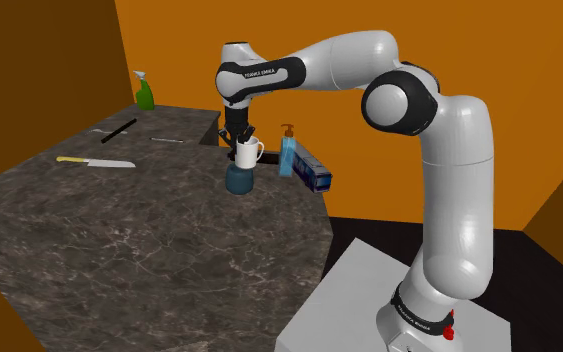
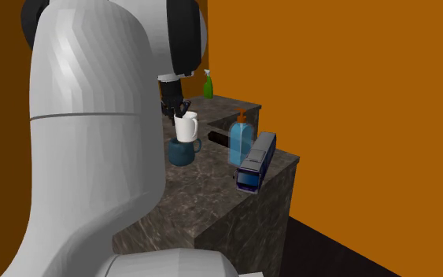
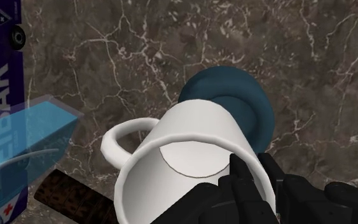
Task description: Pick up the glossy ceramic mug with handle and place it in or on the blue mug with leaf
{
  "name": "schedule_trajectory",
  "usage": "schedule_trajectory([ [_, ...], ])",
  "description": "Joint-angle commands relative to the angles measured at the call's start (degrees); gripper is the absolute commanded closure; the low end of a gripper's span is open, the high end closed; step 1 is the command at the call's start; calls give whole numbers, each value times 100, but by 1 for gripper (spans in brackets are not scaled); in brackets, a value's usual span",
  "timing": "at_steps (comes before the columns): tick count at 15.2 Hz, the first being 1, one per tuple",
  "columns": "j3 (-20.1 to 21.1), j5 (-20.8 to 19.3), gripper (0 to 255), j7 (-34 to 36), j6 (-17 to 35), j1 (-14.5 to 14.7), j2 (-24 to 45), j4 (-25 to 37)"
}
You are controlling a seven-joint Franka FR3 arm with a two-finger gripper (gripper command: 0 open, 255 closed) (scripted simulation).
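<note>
- Our gripper [image 1: 236,138] is clamped on the rim wall of the white mug [image 1: 250,152]. In the wrist view one of the fingers [image 3: 241,191] sits inside the mouth and the other outside. We judge that a rim grip was chosen to leave the base free to enter another cup.
- The white mug hangs directly at 12 o'clock of the blue mug [image 1: 240,180], with its base at the blue mug's mouth. We cannot tell whether it already rests there.
- Its handle [image 3: 125,137] is turned away from the fingers and toward the soap bottle [image 1: 287,155], so it does not foul the grip.
- In the shoulder view the soap bottle stands near the mugs at 3 o'clock, with a blue toy bus just beyond it on the dark countertop [image 1: 149,240].
- We judge the placing nearly done. What seems left is a small settle, then opening and lifting straight up, since a sideways exit could topple the stack or nudge the bottle.
</note>
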Motion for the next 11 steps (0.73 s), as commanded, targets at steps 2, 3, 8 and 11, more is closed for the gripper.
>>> schedule_trajectory([
  [2, -1, 1, 0, -3, 1, -2, -2, -16],
  [3, -1, 1, 0, -2, 1, -2, -3, -17],
  [8, 4, 3, 0, -5, -358, 11, -45, 300],
  [11, 7, 5, 0, -10, -695, 21, -59, 623],
])
